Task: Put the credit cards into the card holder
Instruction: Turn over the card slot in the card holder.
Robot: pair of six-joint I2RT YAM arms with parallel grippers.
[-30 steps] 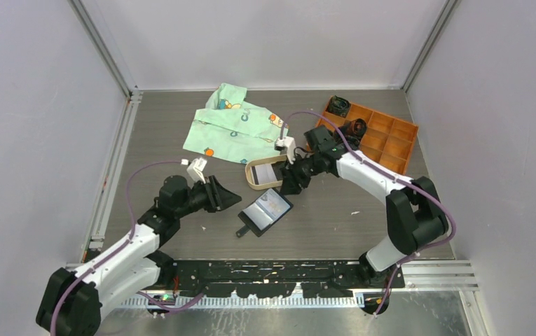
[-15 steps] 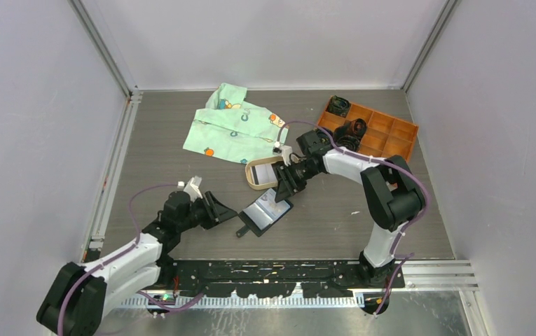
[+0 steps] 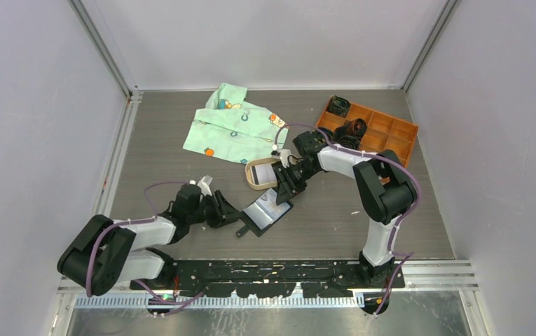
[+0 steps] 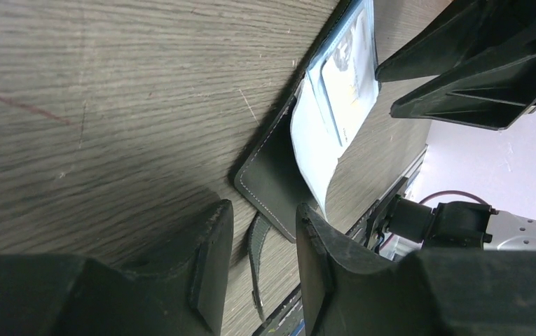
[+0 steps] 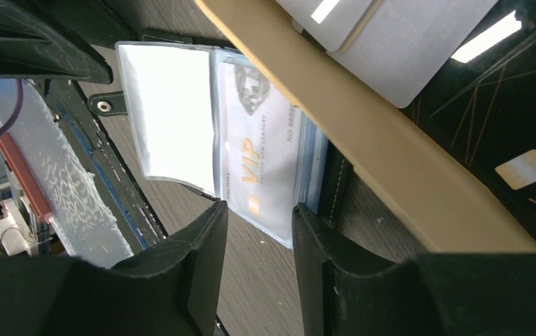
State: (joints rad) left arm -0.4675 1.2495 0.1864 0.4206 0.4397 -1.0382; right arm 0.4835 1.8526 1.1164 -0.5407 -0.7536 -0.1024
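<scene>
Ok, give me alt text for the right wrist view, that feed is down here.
The right gripper, jaws apart and holding nothing, looks down on the open card holder, where a VIP card sits in a clear sleeve beside a blank white flap. The rim of the tan tray crosses diagonally, with grey cards inside it.

Black leather holder (image 3: pixel 268 210) lies open and flat on the counter, its snap tab (image 3: pixel 241 232) pointing near-left. Clear inner sleeves are fanned, one curling upward. A pale VIP card (image 5: pixel 254 143) sits in a sleeve. Whitish-grey cards (image 5: pixel 391 42) overlap in the tan tray (image 3: pixel 248 173), just beyond the holder.
</scene>
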